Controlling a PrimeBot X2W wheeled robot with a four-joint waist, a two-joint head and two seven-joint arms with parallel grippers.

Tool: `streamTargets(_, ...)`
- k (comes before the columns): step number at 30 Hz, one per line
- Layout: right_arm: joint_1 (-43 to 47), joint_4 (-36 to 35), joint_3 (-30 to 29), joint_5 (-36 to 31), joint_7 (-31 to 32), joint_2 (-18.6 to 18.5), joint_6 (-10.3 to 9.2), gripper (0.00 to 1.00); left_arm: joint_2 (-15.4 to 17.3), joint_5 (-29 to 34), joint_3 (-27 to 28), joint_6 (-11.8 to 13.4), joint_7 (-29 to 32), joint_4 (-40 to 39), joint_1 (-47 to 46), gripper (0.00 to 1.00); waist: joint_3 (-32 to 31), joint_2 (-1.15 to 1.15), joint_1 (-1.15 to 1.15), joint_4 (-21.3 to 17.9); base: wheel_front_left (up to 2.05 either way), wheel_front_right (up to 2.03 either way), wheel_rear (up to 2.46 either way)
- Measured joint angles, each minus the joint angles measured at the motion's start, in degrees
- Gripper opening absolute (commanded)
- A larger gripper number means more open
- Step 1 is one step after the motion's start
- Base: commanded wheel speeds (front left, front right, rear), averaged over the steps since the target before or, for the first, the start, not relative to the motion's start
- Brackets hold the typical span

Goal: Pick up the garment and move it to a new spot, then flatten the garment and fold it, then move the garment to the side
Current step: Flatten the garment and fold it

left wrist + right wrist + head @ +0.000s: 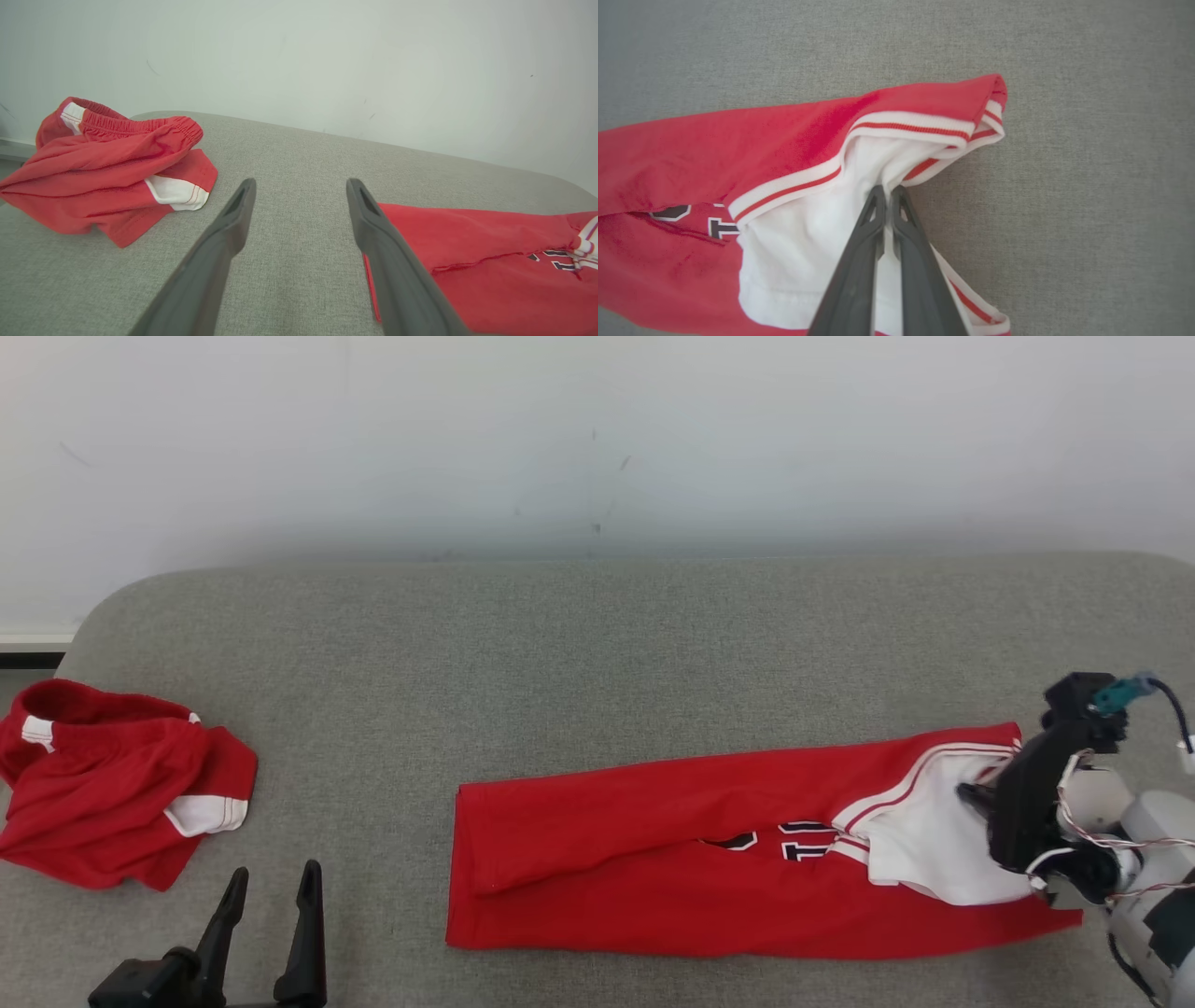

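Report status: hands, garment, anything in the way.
Right hand shut on red jersey, white-trimmed end. Left hand open, empty. Red shorts crumpled far left, apart from jersey.

The left gripper (276,870) has two long, flat, dark grey fingers (224,233), tapering, each with a narrow slot near the tip. The right gripper (888,191) has the same fingers on a boxy black housing (1027,803). A teal plug (1116,693) with a dark cable (1172,705) tops it. Thin red-and-white wires (1092,840) cross the rounded pale grey forearm (1153,817).
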Motion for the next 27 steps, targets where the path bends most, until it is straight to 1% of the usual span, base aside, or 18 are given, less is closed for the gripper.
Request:
streamTargets(2, -0.01, -1.72, -0.15, 1.24, 0.79, 0.86, 0.81, 0.00, -0.02, 0.03, 0.00, -0.02, 0.00, 0.29, 0.00, 1.00, -0.10, 0.00, 0.00, -0.13, 0.00, 0.00, 0.00)
streamTargets(6, -0.34, -4.86, -0.35, 4.37, 3.36, 2.02, 1.47, 0.00, -0.44, 0.08, -0.09, -0.46, 0.00, 0.83, -0.02, 1.00, -0.46, 0.00, 0.00, -0.37, 0.00, 0.00, 0.00)
streamTargets(14, -1.09, -10.68, -0.14, 8.50, 9.22, 2.49, 1.51, 0.00, -1.58, 0.23, -1.33, -1.03, -0.01, 2.33, -0.15, 1.00, -1.25, 0.00, 0.00, 0.04, 0.00, 0.00, 0.00)
streamTargets(16, -1.31, -12.37, 0.14, 9.94, 10.66, 3.20, 1.49, 0.00, -1.69, 0.23, -1.38, -1.49, 0.00, 2.77, -0.19, 1.00, -1.41, 0.00, 0.00, 0.30, 0.00, 0.00, 0.00)
streamTargets(19, -2.25, -15.07, 0.76, 11.37, 12.93, 4.30, 1.51, 0.00, -2.11, 0.24, -1.47, -1.52, 0.00, 3.38, -0.22, 1.00, -1.60, 0.00, 0.00, 0.76, 0.00, 0.00, 0.00)
streamTargets(27, -4.22, -16.97, 2.00, 12.88, 17.19, 6.09, 1.51, 0.00, -3.59, 0.41, -2.79, -2.48, -0.01, 4.54, -1.75, 1.00, -1.56, 0.00, 0.00, 2.67, 0.00, 0.00, 0.00)
